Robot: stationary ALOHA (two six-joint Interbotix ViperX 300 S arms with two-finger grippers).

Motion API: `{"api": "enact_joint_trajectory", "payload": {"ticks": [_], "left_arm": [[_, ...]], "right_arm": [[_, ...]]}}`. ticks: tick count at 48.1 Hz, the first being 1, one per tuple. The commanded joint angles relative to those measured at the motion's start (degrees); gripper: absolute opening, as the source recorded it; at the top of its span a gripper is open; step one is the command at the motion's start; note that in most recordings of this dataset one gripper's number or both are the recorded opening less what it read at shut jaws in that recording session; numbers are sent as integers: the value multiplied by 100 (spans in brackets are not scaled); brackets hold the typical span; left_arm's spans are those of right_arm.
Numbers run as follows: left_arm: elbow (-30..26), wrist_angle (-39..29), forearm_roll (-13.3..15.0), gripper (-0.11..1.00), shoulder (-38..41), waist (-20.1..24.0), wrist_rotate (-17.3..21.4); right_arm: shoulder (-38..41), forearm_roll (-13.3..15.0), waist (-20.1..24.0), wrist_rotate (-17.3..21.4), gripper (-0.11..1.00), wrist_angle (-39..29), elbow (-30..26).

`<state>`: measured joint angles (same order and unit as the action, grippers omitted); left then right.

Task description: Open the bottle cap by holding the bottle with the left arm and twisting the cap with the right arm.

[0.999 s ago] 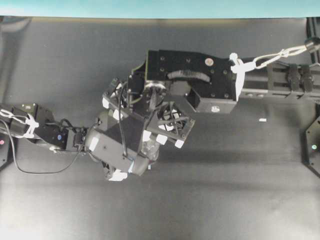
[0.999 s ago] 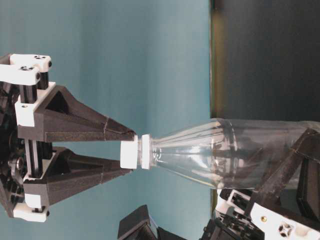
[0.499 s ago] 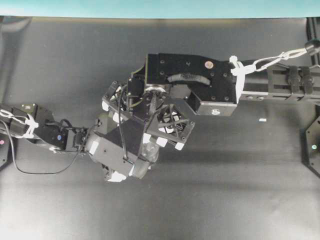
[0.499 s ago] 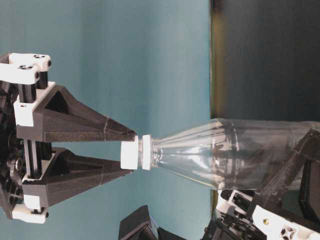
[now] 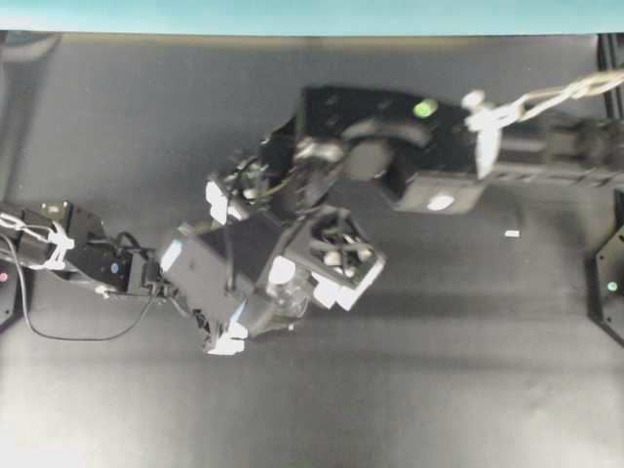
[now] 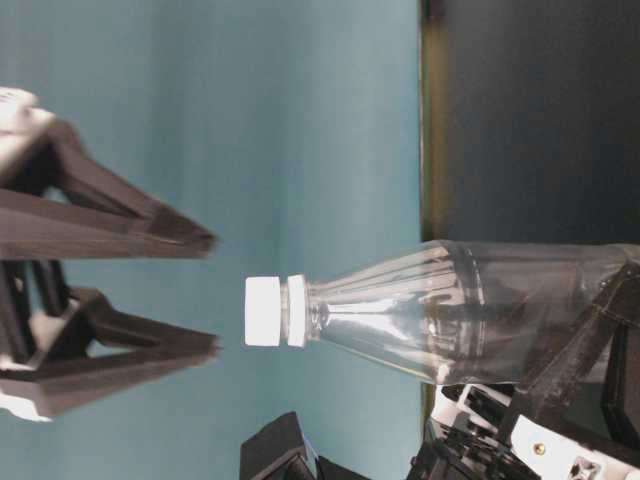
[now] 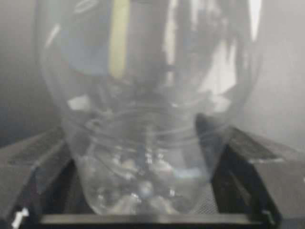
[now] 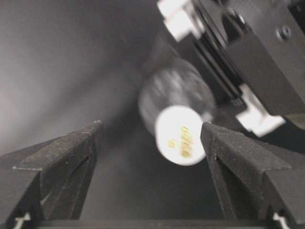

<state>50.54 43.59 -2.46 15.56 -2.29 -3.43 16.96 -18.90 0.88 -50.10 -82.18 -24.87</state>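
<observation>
Dark matte black table top (image 5: 117, 390), teal wall/backdrop strip (image 5: 292, 15) along the far edge; the table-level view is rotated sideways, teal fills most of it. Black base fixtures sit at both side edges of the table, w/ small green and red lights.

Writing: only some small yellowish marks on the bottle cap (image 8: 177, 135) top in the right wrist view, too blurred to read. No label legible on the bottle (image 6: 450, 310); a pale yellowish streak shows through the clear wall in the left wrist view, can't tell what it is.

Other stuff: tiny white scrap (image 5: 512, 234) lies on the table well apart from the arms, right of center. Loose black cable (image 5: 58, 327) loops by the left arm (image 5: 88, 258).

Left gripper (image 5: 239, 292) is clamped on the bottle's lower body, fingers (image 7: 33, 167) pressed to both sides of the clear base. Bottle is held upright on the table, near table center, cap pointing at the right gripper (image 6: 205, 295). Cap is on the neck.

Right arm (image 5: 429, 156) reaches in from the right, motion-blurred. Its jaws are spread wide, cap sits between/beyond the tips w/ a clear gap, not touching. From overhead the right gripper and wrist cover most of the bottle.
</observation>
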Motion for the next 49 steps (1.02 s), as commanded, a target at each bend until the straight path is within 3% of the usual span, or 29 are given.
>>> {"api": "enact_joint_trajectory", "payload": {"ticks": [1, 5, 13, 22, 37, 49], "left_arm": [[-26, 0, -18, 83, -44, -9, -9], [-26, -9, -18, 83, -44, -18, -18], [0, -9, -18, 83, -44, -35, -26], [0, -9, -18, 83, -44, -35, -26], [35, -9, -18, 83, -44, -35, -62], [35, -9, -18, 83, -44, -35, -88]], "right_arm": [[-466, -483, -334, 264, 78, 299, 185], [-800, -668, -475, 413, 78, 747, 589], [-1547, -712, -571, 633, 78, 1863, 1547], [-2250, -712, -545, 1354, 78, 3076, 2470], [-3032, -712, -334, 2320, 77, 4236, 3533], [-3911, -694, -272, 2602, 77, 5607, 4667]]}}
